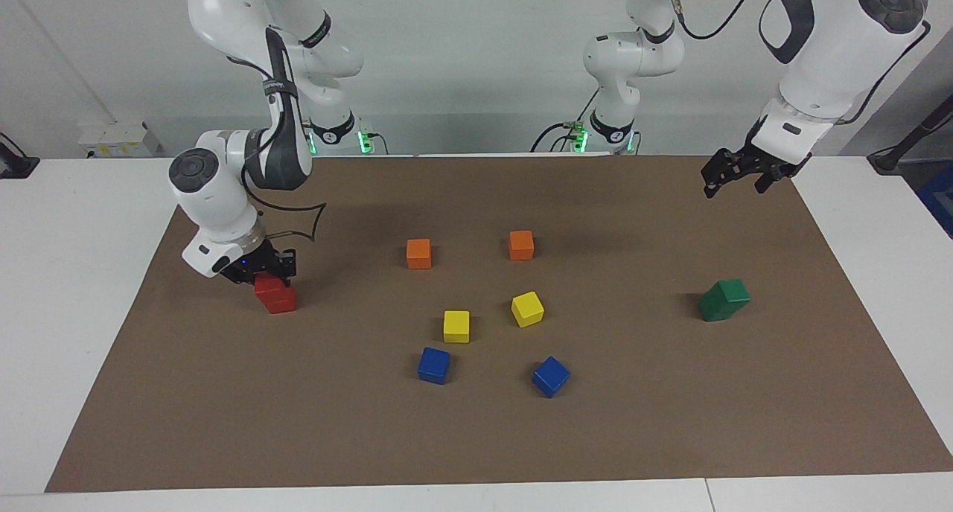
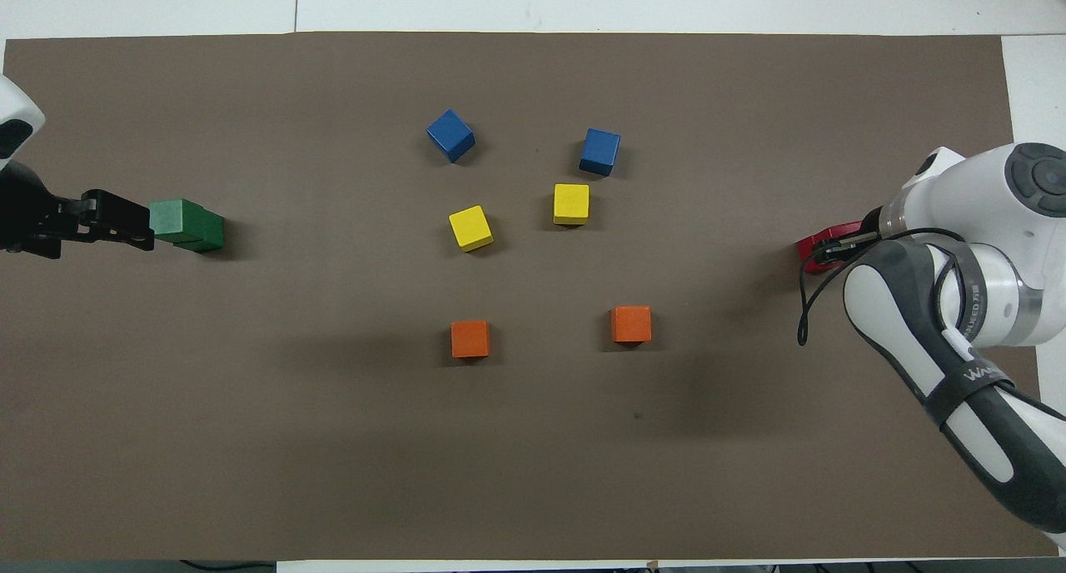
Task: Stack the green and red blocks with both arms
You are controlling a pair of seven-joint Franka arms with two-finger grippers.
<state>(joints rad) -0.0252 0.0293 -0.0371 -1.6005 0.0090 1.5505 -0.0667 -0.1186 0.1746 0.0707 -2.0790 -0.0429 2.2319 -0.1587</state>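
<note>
Two dark green blocks (image 1: 724,300) stand one on the other, slightly skewed, at the left arm's end of the brown mat; they also show in the overhead view (image 2: 188,226). My left gripper (image 1: 735,177) is open and empty, up in the air over the mat beside that stack (image 2: 112,221). Two red blocks (image 1: 275,294) stand one on the other at the right arm's end. My right gripper (image 1: 266,268) is low, right at the top of the upper red block. In the overhead view the right gripper (image 2: 837,248) hides most of the red blocks (image 2: 814,244).
In the middle of the mat (image 1: 476,437) stand two orange cubes (image 1: 419,253) (image 1: 521,245), nearer to the robots, then two yellow cubes (image 1: 456,326) (image 1: 527,309), then two blue cubes (image 1: 434,365) (image 1: 551,376), farthest from the robots.
</note>
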